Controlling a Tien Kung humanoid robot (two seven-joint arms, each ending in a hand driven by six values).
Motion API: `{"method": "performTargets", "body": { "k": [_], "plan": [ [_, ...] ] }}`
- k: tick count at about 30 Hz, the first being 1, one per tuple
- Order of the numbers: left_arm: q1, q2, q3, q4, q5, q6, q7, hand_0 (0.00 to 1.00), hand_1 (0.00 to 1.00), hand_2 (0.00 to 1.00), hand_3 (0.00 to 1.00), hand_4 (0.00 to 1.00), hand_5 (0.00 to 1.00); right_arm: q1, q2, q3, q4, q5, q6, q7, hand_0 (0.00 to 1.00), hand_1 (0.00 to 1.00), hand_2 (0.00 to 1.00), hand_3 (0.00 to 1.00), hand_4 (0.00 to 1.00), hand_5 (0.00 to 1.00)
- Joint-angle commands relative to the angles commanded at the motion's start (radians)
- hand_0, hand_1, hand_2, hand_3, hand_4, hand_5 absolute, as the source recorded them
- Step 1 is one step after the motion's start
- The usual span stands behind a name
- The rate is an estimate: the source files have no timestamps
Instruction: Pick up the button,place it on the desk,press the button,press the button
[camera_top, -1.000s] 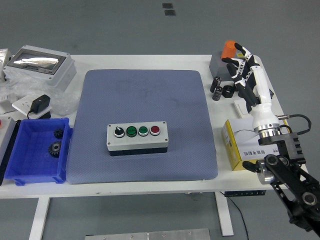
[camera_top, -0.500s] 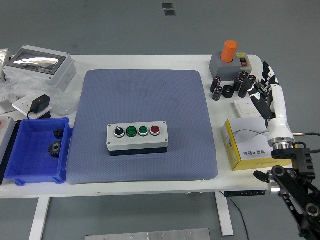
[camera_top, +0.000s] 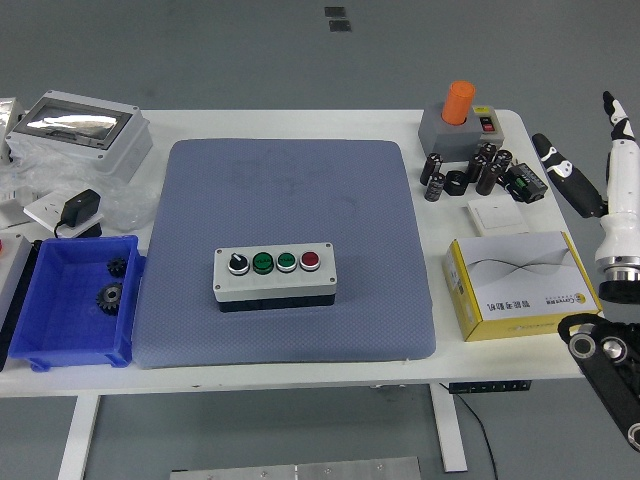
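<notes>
The button box (camera_top: 275, 276) is a grey case with a black knob (camera_top: 238, 263), two green buttons (camera_top: 263, 262) and a red button (camera_top: 310, 261). It lies flat on the blue-grey mat (camera_top: 290, 180), a little left of the mat's middle. My right hand (camera_top: 585, 150) is at the picture's far right edge, beyond the table's right end and far from the button box. Its white fingers (camera_top: 612, 115) are spread and hold nothing. The left arm is out of view.
A blue bin (camera_top: 40, 335) with gears stands at the left. A grey enclosure (camera_top: 75, 130) and a black adapter (camera_top: 80, 210) are at the back left. At the right are a yellow box (camera_top: 520, 285), black cylinders (camera_top: 470, 170), a white switch plate (camera_top: 497, 215) and a grey box with an orange knob (camera_top: 460, 110).
My right hand has pulled back from over the orange-knob box, moving right and off the table's right end. The button box has not moved.
</notes>
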Motion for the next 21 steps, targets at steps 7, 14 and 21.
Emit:
{"method": "performTargets", "body": {
  "k": [7, 14, 21],
  "plan": [
    [-0.002, 0.0, 0.0, 0.0, 0.0, 0.0, -0.001, 0.692, 0.677, 0.635, 0.763, 0.832, 0.743, 0.013, 0.003, -0.034, -0.009, -0.096, 0.017, -0.027, 0.126, 0.241, 0.664, 0.363, 0.998, 0.998],
    [-0.001, 0.0, 0.0, 0.0, -0.01, 0.0, -0.005, 0.692, 0.678, 0.636, 0.763, 0.838, 0.747, 0.009, 0.004, -0.024, -0.028, 0.09, 0.091, 0.134, 0.131, 0.241, 0.656, 0.59, 0.998, 0.998],
    [-0.001, -0.003, -0.003, 0.001, -0.007, -0.002, -0.012, 0.692, 0.677, 0.636, 0.763, 0.842, 0.751, 0.018, 0.017, -0.003, -0.045, 0.334, 0.196, 0.322, 0.439, 0.599, 0.73, 0.753, 0.998, 0.998]
  ]
}}
